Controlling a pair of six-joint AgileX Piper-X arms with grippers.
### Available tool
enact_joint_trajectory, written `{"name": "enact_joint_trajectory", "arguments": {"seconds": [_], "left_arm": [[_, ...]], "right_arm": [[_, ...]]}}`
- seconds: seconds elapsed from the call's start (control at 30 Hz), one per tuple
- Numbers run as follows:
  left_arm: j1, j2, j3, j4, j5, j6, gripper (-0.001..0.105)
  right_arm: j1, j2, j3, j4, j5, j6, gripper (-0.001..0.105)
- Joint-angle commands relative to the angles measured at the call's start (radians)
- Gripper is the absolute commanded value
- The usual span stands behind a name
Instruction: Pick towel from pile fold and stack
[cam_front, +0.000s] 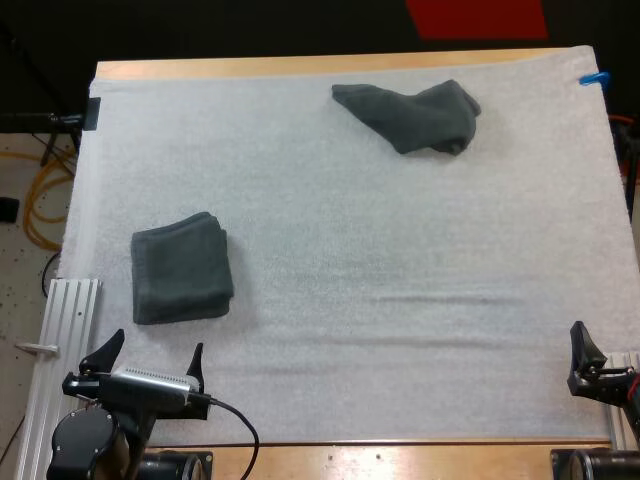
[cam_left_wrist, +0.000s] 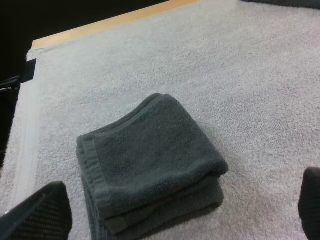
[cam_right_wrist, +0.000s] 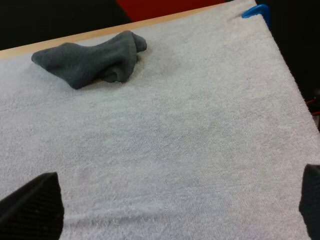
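Note:
A crumpled dark grey-green towel (cam_front: 410, 117) lies at the far side of the white mat, right of centre; it also lies ahead of my right gripper (cam_right_wrist: 170, 202). A folded stack of towels (cam_front: 181, 268) rests near the left side of the mat. My left gripper (cam_front: 150, 360) hovers just in front of that stack (cam_left_wrist: 150, 165), open, with nothing between its fingers. My right gripper stands open and empty at the mat's near right edge, far from the crumpled towel (cam_right_wrist: 95, 57). One of its fingers (cam_front: 583, 348) shows there.
The white mat (cam_front: 400, 300) covers most of the wooden table. An aluminium rail (cam_front: 60, 340) runs along the near left edge beside my left arm. Bare mat stretches between the two towels.

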Motion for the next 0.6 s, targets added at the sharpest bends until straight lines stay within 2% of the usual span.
{"name": "enact_joint_trajectory", "arguments": {"seconds": [0.0,0.33,0.4,0.5,0.57], "left_arm": [[0.0,-0.14,-0.005,-0.012,0.007,-0.003,0.088],[0.0,-0.14,-0.005,-0.012,0.007,-0.003,0.088],[0.0,-0.134,-0.008,-0.022,0.018,-0.003,0.088],[0.0,-0.092,-0.026,-0.044,0.066,-0.003,0.088],[-0.009,-0.031,-0.057,-0.07,0.129,-0.003,0.088]], "right_arm": [[0.0,-0.036,-0.005,0.001,-0.002,-0.011,0.093],[0.0,-0.036,-0.005,0.001,-0.004,-0.011,0.093],[0.0,-0.029,-0.005,0.001,-0.036,-0.011,0.093],[0.0,0.009,-0.024,0.001,-0.126,-0.011,0.093],[0.0,0.069,-0.058,0.0,-0.163,-0.011,0.093]]}}
